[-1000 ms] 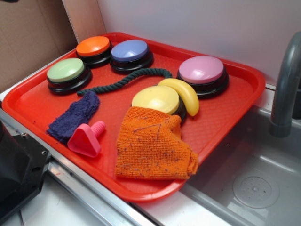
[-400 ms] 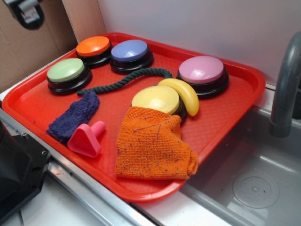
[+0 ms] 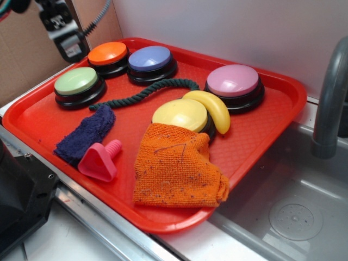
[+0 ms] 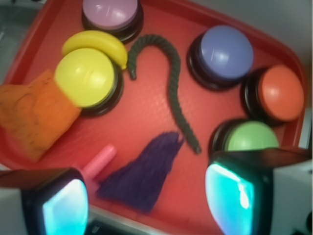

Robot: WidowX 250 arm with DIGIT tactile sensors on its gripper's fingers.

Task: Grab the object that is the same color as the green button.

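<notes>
Exterior: claw [image 3: 69,48] at upper left of frame, above the tray [image 3: 272,117] rim, holding nothing; opening not discernible here. Rope [image 3: 144,92] lying across tray centre, running from near green button [image 3: 79,86] toward pink button [image 3: 234,86], just above blue cloth [image 3: 86,133].

Wrist: fingers [image 4: 54,203] at bottom corners, spread wide apart, empty. Rope [image 4: 173,88] curving down frame centre, hooked at top, lower end between cloth [image 4: 139,174] and green button [image 4: 249,137].
</notes>
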